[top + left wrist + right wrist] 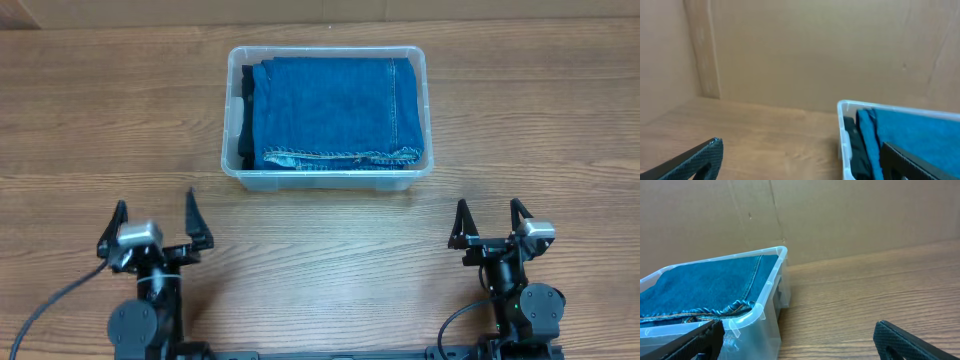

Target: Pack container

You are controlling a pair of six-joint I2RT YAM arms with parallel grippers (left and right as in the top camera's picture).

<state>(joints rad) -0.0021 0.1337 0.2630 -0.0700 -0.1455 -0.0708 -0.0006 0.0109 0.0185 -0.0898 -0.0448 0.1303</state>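
Note:
The clear plastic container (327, 180) stands at the middle back of the wooden table. Folded blue jeans (335, 110) fill it, with a dark garment (243, 115) along its left side. The container also shows in the left wrist view (842, 130) and the right wrist view (765, 310), with the jeans (705, 287) inside. My left gripper (155, 225) is open and empty at the front left, apart from the container. My right gripper (490, 222) is open and empty at the front right.
A cardboard wall (815, 50) stands behind the table, also in the right wrist view (840, 215). A black cable (50, 305) runs off the left gripper's wrist camera toward the front left.

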